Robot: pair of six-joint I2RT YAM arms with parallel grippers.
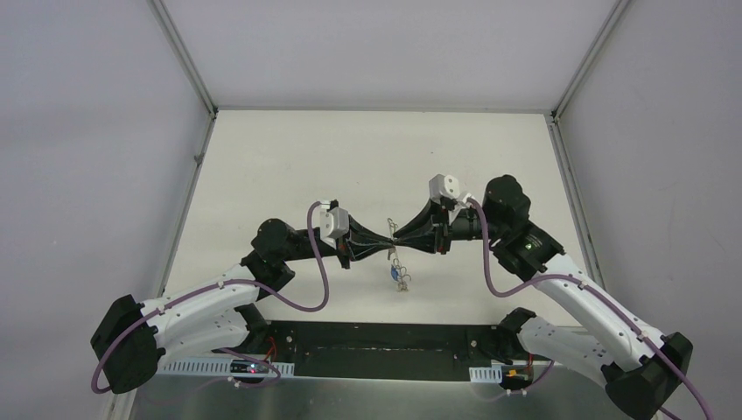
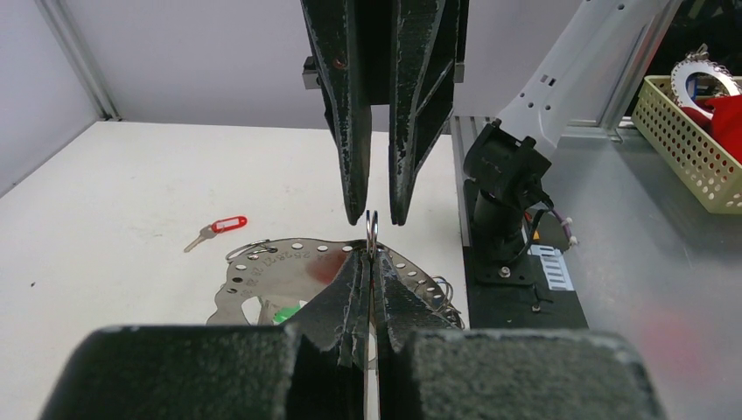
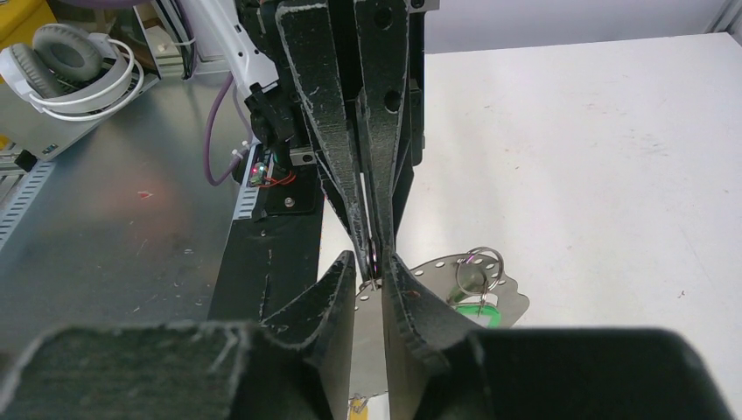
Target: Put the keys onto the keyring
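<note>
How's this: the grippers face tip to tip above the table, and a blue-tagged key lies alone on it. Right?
Not quite: the lone key is red-tagged, not blue, as the left wrist view shows. The left gripper and right gripper do face tip to tip above the table.

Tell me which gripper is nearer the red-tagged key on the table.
Right, probably. The red-tagged key lies on the table beyond the tips of the left gripper, off to one side of the right gripper; the two meet tip to tip.
</note>
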